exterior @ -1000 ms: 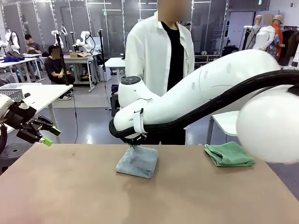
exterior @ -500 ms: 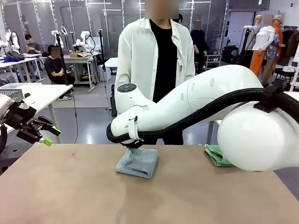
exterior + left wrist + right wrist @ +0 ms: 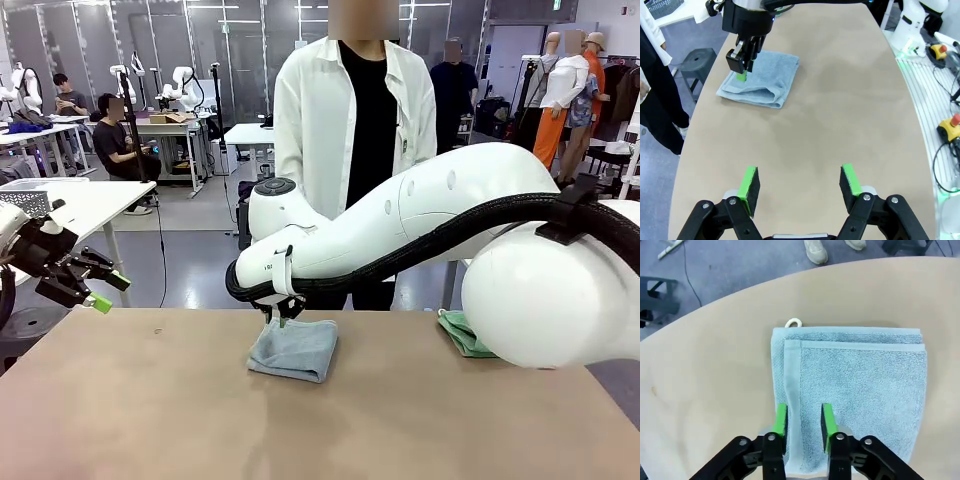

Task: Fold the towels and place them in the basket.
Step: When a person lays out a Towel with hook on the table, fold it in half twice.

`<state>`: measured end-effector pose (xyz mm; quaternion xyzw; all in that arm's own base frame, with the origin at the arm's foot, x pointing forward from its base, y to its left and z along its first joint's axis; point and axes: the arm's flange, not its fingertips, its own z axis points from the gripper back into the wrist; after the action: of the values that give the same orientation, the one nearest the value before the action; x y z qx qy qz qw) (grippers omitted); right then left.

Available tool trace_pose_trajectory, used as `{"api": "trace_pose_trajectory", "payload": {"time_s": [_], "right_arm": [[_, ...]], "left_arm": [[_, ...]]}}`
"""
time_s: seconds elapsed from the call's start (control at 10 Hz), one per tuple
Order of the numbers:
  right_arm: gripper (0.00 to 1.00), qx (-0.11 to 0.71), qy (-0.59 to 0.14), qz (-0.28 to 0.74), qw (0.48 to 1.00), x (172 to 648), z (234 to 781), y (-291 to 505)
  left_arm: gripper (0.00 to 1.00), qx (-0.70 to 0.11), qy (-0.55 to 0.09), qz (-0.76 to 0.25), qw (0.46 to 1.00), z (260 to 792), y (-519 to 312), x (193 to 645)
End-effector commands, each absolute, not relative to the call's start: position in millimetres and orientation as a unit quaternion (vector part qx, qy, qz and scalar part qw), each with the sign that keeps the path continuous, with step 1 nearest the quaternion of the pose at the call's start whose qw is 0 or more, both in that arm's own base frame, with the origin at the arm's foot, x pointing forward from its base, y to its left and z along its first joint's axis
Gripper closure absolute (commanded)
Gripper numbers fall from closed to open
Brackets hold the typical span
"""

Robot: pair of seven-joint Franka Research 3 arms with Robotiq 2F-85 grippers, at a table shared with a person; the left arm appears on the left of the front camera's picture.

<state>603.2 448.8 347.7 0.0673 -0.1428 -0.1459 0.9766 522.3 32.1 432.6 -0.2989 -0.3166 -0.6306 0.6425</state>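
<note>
Right gripper [image 3: 801, 421] poised above folded blue-grey towel [image 3: 294, 349] at table [image 3: 150, 400] centre, jaws slightly parted, grasping nothing. Hanging loop [image 3: 793, 322] visible from right wrist. Left gripper [image 3: 799, 187] spread wide, empty. Green towel [image 3: 459, 331] seen from front, partly hidden behind right arm.

Blue-grey towel [image 3: 855, 390] looped terry cloth; table [image 3: 840, 115] smooth matt.

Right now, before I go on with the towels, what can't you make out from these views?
- Green towel, front view: mostly hidden behind the right arm's big joint; its fold can't be judged.
- Right gripper, right wrist view: whether its pads touch the blue-grey towel is unclear.
- Blue-grey towel's far edge, front view: left end covered by the right gripper's fingers.
</note>
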Motion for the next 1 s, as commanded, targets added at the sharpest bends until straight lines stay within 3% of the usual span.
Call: {"api": "trace_pose_trajectory", "payload": {"time_s": [0.0,0.1,0.2,0.5,0.9], "right_arm": [[0.52,0.082,-0.141,-0.146,0.976,597,352,433],[0.19,0.089,-0.134,-0.138,0.977,589,357,415],[0.33,0.091,-0.126,-0.131,0.979,579,361,394],[0.33,0.129,-0.089,-0.067,0.985,551,355,318],[0.33,0.206,-0.071,-0.073,0.973,549,339,275]], "left_arm": [[0.19,-0.297,-0.318,-0.631,0.643,435,31,520],[0.19,-0.297,-0.318,-0.631,0.643,435,31,520],[0.19,-0.297,-0.318,-0.631,0.643,435,31,520],[0.19,-0.297,-0.318,-0.631,0.643,435,31,520],[0.19,-0.297,-0.318,-0.631,0.643,435,31,520]]}}
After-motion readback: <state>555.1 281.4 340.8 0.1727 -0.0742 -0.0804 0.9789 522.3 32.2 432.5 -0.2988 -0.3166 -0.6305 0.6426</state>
